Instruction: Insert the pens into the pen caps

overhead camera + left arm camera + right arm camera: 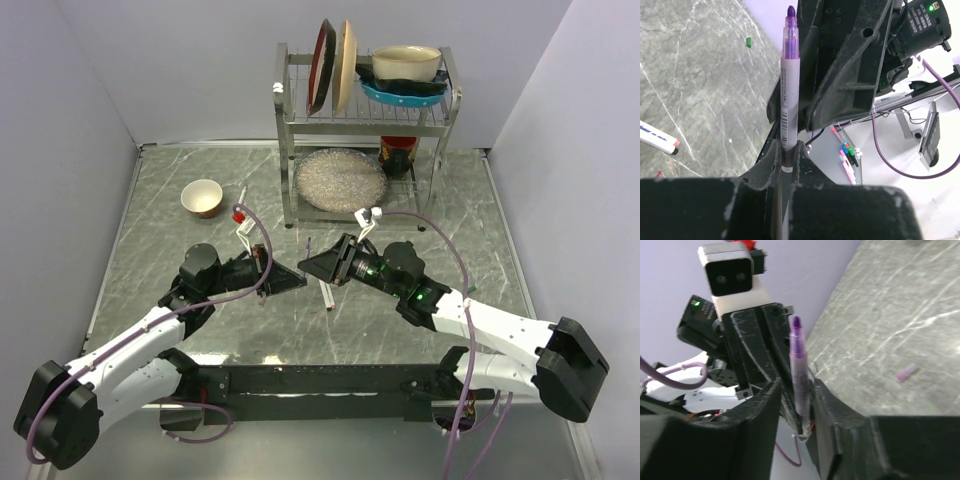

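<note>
Marble table (160, 240); purple-tipped pen (788, 90) tight in left jaws, right jaws parted around it; purple cap (906, 373) in right-wrist view alone

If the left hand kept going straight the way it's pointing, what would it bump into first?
The right hand: it sits directly ahead of the left hand, beside the purple pen it holds, and looks very close.
</note>
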Controlling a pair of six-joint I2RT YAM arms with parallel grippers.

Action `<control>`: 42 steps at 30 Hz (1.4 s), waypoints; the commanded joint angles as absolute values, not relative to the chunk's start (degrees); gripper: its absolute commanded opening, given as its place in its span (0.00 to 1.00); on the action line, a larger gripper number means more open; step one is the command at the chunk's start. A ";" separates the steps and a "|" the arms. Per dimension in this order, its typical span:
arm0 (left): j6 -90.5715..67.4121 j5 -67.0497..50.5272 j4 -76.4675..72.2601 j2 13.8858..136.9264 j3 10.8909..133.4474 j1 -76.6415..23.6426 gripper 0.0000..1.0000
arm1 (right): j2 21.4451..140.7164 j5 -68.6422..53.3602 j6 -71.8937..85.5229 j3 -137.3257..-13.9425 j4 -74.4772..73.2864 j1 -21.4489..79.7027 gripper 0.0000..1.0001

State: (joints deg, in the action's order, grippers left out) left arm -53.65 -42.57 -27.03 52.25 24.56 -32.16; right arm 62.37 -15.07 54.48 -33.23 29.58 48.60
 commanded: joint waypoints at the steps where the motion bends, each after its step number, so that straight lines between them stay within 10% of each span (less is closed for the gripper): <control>1: -54.58 -42.37 -31.03 51.33 24.52 -32.61 0.01 | 63.81 -16.17 55.63 -33.66 36.21 49.83 0.33; 6: -53.44 -40.61 -28.93 50.10 24.87 -32.70 0.04 | 65.04 -15.83 56.25 -33.49 37.79 51.06 0.00; 10: -44.77 -35.87 -11.93 47.91 30.21 -32.70 0.66 | 61.28 -10.14 53.71 -33.83 31.40 50.98 0.00; 12: -40.98 -31.06 -3.12 47.46 33.21 -32.70 0.79 | 58.90 -7.13 51.34 -33.75 26.57 50.89 0.00; 22: -29.00 7.34 35.49 61.05 51.31 -32.61 0.73 | 40.10 4.39 44.92 -30.94 13.81 50.01 0.00; 42: -31.29 5.19 33.75 92.45 54.05 -34.19 0.48 | 24.52 10.46 40.96 -29.27 1.85 49.66 0.00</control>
